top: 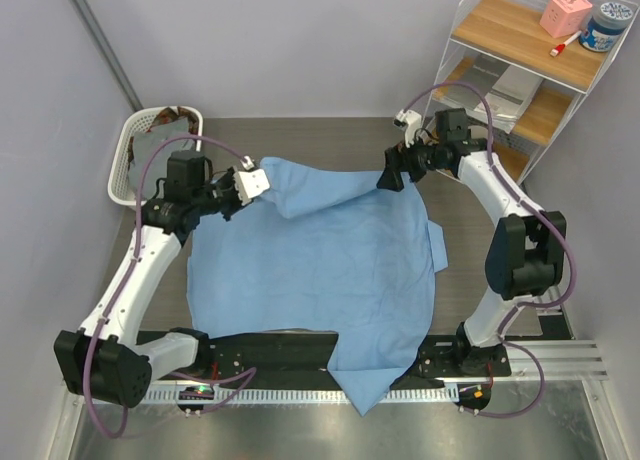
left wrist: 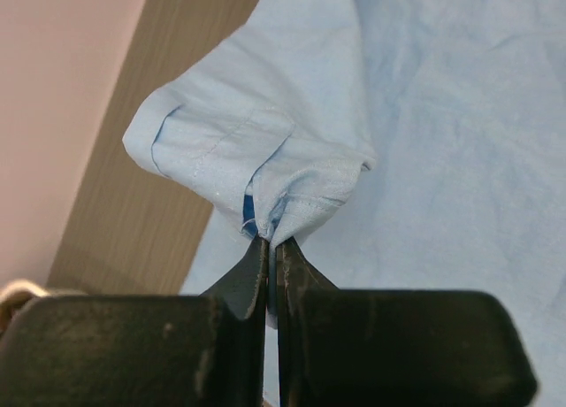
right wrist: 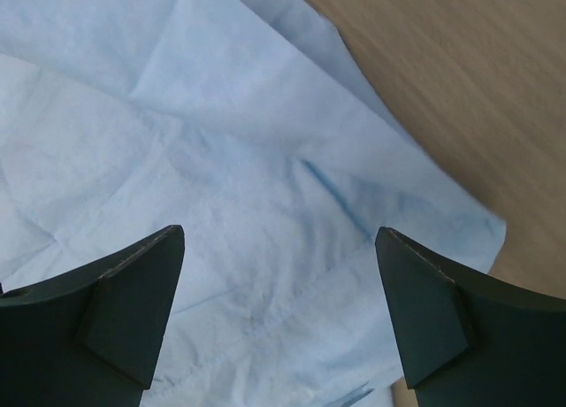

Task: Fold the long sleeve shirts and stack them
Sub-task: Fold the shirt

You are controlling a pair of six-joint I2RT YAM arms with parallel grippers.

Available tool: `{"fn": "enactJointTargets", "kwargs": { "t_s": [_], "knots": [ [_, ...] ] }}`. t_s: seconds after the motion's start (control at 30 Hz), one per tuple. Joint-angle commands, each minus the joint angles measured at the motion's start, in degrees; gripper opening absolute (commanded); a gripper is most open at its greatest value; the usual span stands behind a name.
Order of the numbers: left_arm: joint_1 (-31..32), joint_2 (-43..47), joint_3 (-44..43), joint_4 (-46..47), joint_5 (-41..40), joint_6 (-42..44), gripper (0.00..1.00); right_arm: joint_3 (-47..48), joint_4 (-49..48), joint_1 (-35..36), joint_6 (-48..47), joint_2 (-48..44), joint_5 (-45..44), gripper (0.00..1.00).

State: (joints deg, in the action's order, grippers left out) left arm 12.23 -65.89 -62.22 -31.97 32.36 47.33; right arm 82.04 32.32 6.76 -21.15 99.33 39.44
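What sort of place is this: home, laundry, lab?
Most likely a lab robot cell staged for laundry folding: a wooden table boxed in by plain grey panels, a light blue shirt spread on it, a white basket and a wire shelf unit at the far corners.

- Top view is bright and even, with soft overhead light and no hard shadows. The light blue shirt [top: 330,250] only shows faint shading under the raised fold just beside the left gripper [top: 250,183].
- There's a dull sheen on the metal strip [top: 400,430], well to the near side of both grippers.
- Left wrist view: the cloth right at the fingertips is crisp and you can read the seams. The fingers [left wrist: 239,292] are near-black, and the wall [left wrist: 62,88] to their left is a pinkish blur.
- Right wrist view: the right gripper [right wrist: 279,239] has dark, soft-edged fingers. Creases between them are gently shaded, and the table [right wrist: 460,88] beyond looks streaky.
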Motion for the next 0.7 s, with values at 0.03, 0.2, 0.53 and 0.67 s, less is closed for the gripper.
{"fn": "enactJointTargets", "kwargs": {
  "t_s": [0.03,0.2,0.53,0.67],
  "knots": [
    [-0.28,0.32,-4.76,-0.20,16.76,11.36,0.00,13.29,-2.79,7.89,-8.56,3.05,9.42,0.96],
    [0.33,1.29,-4.14,-9.24,22.30,29.80,0.00,20.96,-3.22,14.58,-11.89,7.63,15.22,0.98],
    [2.27,-0.38,-6.51,-15.50,21.70,42.32,0.00,24.58,2.92,20.57,-21.65,7.20,20.76,0.99],
    [2.27,-0.73,-6.25,-14.09,21.08,41.61,0.00,22.73,5.30,21.10,-24.03,5.36,21.29,0.90]
  ]
}}
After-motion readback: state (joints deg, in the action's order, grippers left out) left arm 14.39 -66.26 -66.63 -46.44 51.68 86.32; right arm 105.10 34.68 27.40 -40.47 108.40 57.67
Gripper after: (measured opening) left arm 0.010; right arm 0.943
